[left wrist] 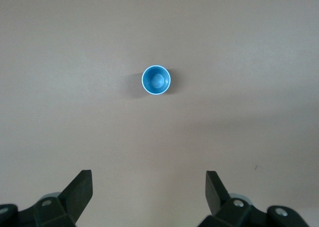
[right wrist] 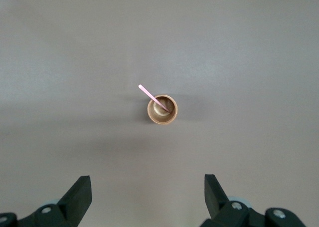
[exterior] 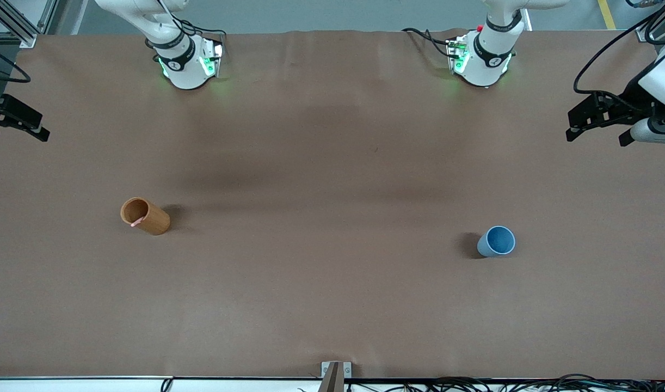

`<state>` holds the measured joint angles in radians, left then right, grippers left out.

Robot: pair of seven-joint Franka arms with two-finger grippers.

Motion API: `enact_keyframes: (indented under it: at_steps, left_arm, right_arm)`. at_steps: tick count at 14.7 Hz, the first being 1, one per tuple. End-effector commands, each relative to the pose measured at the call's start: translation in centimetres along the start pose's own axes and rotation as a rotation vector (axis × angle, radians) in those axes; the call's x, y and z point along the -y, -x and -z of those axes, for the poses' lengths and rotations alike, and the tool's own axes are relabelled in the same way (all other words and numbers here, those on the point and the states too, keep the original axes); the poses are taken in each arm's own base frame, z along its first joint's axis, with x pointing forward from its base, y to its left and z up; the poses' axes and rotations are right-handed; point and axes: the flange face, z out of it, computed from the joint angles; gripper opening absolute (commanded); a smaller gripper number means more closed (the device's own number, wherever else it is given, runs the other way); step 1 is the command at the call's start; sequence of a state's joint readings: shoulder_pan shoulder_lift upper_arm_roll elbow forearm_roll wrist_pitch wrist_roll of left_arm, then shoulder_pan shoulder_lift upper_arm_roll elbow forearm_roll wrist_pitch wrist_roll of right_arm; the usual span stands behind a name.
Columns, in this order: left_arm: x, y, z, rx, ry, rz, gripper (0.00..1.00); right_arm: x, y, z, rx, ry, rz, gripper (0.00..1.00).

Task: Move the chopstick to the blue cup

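Observation:
One pale-pink chopstick (right wrist: 149, 94) leans in a tan wooden cup (right wrist: 162, 110), its tip sticking out over the rim. This cup (exterior: 146, 216) stands toward the right arm's end of the table, and the chopstick (exterior: 137, 221) shows only as a small pink tip there. The blue cup (exterior: 496, 241) stands empty toward the left arm's end and also shows in the left wrist view (left wrist: 156, 80). My left gripper (exterior: 595, 130) (left wrist: 148, 179) is open and empty, high over the left arm's end of the table. My right gripper (exterior: 17, 130) (right wrist: 148, 182) is open and empty, high over the right arm's end.
The brown table cover (exterior: 332, 163) bears only the two cups. A metal bracket (exterior: 336, 373) and cables (exterior: 501, 384) lie at the table edge nearest the front camera. The arm bases (exterior: 188, 62) (exterior: 482, 60) stand at the edge farthest from it.

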<state>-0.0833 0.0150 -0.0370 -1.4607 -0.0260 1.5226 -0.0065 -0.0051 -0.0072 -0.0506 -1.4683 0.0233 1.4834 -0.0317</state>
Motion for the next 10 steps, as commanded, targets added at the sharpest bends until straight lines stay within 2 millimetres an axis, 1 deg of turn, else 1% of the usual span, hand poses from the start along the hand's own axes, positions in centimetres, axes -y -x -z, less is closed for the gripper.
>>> enact_keyframes:
  at_steps: [1, 5, 9, 10]
  left_arm:
    - [-0.13, -0.28, 0.58, -0.004, -0.007, -0.001, 1.00]
    - [-0.15, -0.33, 0.56, -0.004, -0.013, 0.004, 1.00]
    - [-0.24, -0.38, 0.33, 0.001, -0.011, 0.008, 1.00]
    - [0.02, -0.38, 0.05, 0.007, -0.011, 0.009, 1.00]
  right_arm:
    - [0.19, 0.25, -0.16, 0.008, 0.000, 0.063, 1.00]
    - [0.26, 0.23, -0.65, 0.018, -0.001, 0.082, 1.00]
    - [0.28, 0.07, -0.22, -0.001, -0.001, 0.081, 1.00]
    - [0.36, 0.05, -0.20, -0.002, -0.001, 0.082, 1.00]
